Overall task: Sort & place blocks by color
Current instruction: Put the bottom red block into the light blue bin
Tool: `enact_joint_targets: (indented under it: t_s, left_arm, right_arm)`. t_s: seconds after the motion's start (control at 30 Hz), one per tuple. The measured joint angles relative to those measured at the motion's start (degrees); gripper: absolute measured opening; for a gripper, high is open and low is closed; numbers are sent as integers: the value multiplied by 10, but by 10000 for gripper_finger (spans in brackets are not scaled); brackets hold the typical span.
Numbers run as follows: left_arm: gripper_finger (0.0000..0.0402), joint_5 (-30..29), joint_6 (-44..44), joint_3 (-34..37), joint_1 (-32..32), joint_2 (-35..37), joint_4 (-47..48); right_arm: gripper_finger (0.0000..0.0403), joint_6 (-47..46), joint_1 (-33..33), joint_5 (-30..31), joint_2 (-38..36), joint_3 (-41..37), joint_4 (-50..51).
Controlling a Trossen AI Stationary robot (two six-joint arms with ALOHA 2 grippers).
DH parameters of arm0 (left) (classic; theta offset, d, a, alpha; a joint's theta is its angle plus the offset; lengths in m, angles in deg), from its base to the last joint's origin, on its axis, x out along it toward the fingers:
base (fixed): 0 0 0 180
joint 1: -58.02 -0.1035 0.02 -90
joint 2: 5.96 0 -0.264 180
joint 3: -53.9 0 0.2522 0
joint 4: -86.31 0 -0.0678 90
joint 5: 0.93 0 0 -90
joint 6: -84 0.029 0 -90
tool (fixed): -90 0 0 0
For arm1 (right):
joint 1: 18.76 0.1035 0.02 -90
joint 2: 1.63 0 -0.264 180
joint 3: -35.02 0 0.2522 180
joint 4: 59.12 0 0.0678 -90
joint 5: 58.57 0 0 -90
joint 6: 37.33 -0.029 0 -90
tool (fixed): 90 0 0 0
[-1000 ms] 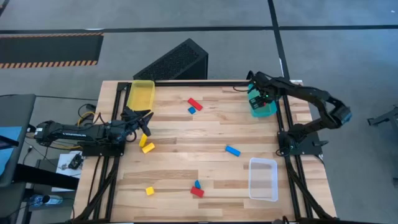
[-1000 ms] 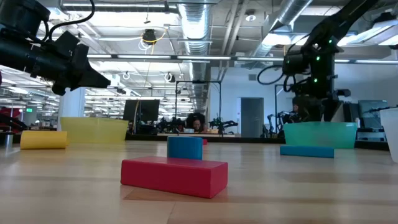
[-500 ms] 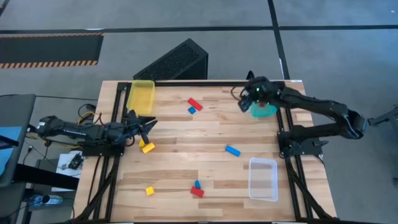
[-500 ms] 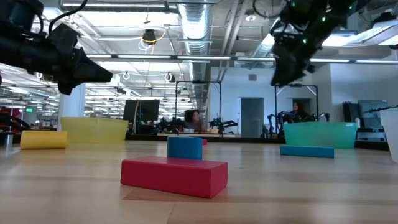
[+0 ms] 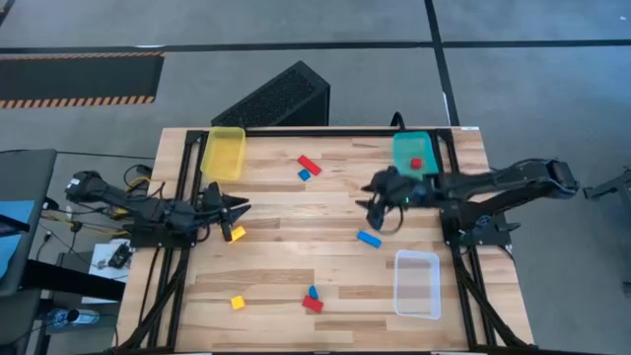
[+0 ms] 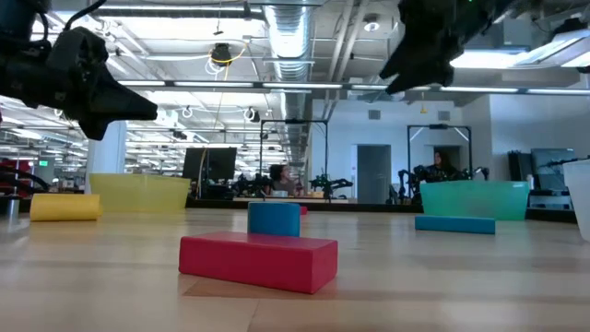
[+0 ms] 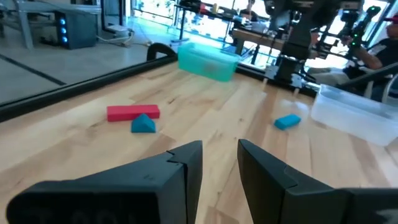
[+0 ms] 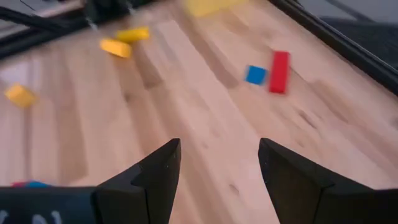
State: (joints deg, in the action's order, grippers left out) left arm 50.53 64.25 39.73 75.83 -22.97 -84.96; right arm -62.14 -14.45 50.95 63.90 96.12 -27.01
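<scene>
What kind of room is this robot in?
Probably a robotics lab or workshop. The low view shows bare ceiling ducts, more robot arms on benches behind, and a wooden table in a metal frame.

Big bright room with pipes [image 6: 295, 28] on the ceiling, long lights [image 6: 230, 85], grey floor [image 5: 296, 25], a door [image 6: 375, 173] far back.

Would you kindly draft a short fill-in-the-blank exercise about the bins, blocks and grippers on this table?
1. The teal bin holds one ____ block.
2. The clear bin holds ____ blocks.
3. The right gripper hangs over the table with its fingers ____.
4. Beside the red bar near the table's far edge lies a small ____ block.

Missing words: red; no; open; blue
</scene>
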Motion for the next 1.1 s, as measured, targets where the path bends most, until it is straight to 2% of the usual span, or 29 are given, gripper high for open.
enact_joint_targets:
  t_s: [0.13,0.27,0.37,0.43,0.6,0.73,0.97,1.1]
  left_arm:
    - [91,-30,-7,0,21,0,-4]
    - [91,-39,-8,0,23,0,-13]
    - [91,-51,-7,0,22,0,-18]
    - [91,-57,-5,0,22,0,-18]
    - [91,-59,23,0,22,0,-17]
    - [91,-82,34,0,22,0,-17]
    - [91,-90,26,0,22,0,2]
    - [91,-153,46,0,18,0,3]
  right_arm:
    - [239,-43,93,57,46,-1,-30]
    - [239,-50,161,62,113,-1,-78]
    - [239,-6,183,56,160,0,-130]
    - [239,45,185,21,187,-1,-159]
    - [239,118,159,-122,238,3,-254]
    - [239,207,141,-198,281,28,-291]
    - [239,312,138,-216,344,112,-267]
    - [239,308,131,-212,380,175,-228]
